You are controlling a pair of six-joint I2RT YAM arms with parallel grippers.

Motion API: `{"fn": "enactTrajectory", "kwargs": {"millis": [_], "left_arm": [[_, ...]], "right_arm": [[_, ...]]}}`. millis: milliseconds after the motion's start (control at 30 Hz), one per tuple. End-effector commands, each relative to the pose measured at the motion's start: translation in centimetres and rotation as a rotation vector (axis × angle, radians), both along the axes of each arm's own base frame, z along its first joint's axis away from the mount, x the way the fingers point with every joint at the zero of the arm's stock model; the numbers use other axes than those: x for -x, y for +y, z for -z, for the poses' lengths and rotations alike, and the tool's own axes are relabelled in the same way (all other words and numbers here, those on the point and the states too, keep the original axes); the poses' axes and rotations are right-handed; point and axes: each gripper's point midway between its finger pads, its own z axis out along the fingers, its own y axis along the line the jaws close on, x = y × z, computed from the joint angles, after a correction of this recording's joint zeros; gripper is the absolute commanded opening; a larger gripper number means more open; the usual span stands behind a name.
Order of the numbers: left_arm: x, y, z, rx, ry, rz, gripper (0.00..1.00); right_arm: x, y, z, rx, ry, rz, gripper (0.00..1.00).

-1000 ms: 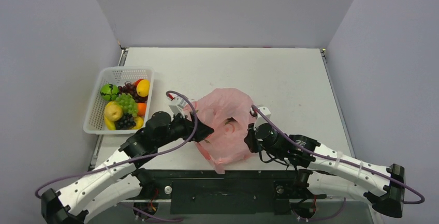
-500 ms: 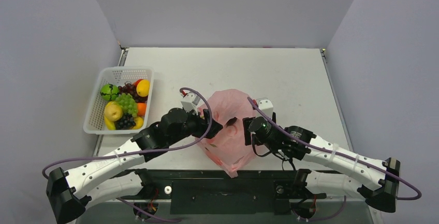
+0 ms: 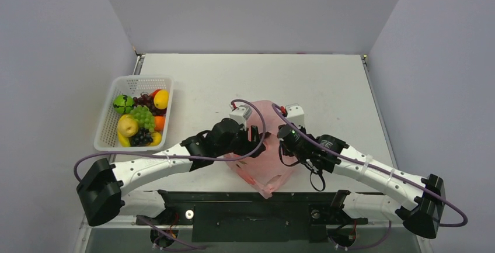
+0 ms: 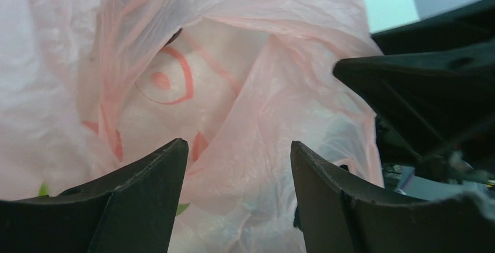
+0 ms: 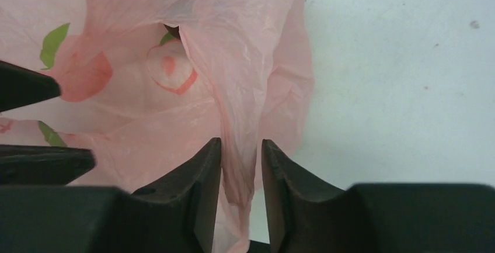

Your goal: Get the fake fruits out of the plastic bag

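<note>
The plastic bag lies crumpled on the table near its near edge, about midway across, and both arms reach into it from either side. The left gripper comes in over the bag's left part. In its wrist view the left gripper has its fingers spread wide, and the printed pink film of the bag fills the space between and beyond them, with nothing clamped.

The right gripper sits at the bag's right side, close to the left one. In its own view the right gripper has its fingers drawn close together, with an upright fold of the bag running through the narrow gap. Whether that fold is truly pinched cannot be told.

The fake fruits lie heaped in a white basket at the table's left edge, well apart from the bag and both grippers.
</note>
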Motion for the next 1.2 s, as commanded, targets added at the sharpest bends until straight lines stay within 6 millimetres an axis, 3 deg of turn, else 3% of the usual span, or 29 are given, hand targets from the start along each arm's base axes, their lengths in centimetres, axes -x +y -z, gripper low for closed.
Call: {"fn": "enactTrajectory", "kwargs": {"millis": [0, 167, 400, 533, 700, 967, 1167], "left_arm": [[-2.7, -2.4, -2.2, 0.036, -0.094, -0.085, 0.62], [-4.9, -3.7, -1.4, 0.002, -0.159, -0.159, 0.61], [-7.3, -4.2, 0.5, -0.034, -0.221, -0.236, 0.53], [-7.4, -4.3, 1.2, -0.029, -0.232, -0.261, 0.46], [-6.9, -4.8, 2.5, -0.019, -0.214, -0.275, 0.47], [-8.1, -5.2, 5.1, -0.031, -0.199, -0.349, 0.49], [-8.9, -6.1, 5.8, -0.062, -0.187, -0.361, 0.51]], "right_arm": [[-0.2, 1.4, -0.5, -0.104, -0.029, -0.027, 0.24], [0.0, 1.8, 0.5, -0.140, -0.015, -0.034, 0.00], [-0.1, 1.5, 0.0, -0.158, -0.039, -0.036, 0.00], [-0.4, 1.2, 0.0, -0.151, -0.041, -0.023, 0.00], [-0.9, 1.3, -0.5, -0.153, -0.050, -0.016, 0.00], [-1.0, 1.3, -0.5, -0.157, -0.052, -0.017, 0.00], [-1.0, 1.0, -0.9, -0.177, -0.058, -0.009, 0.00]]}}
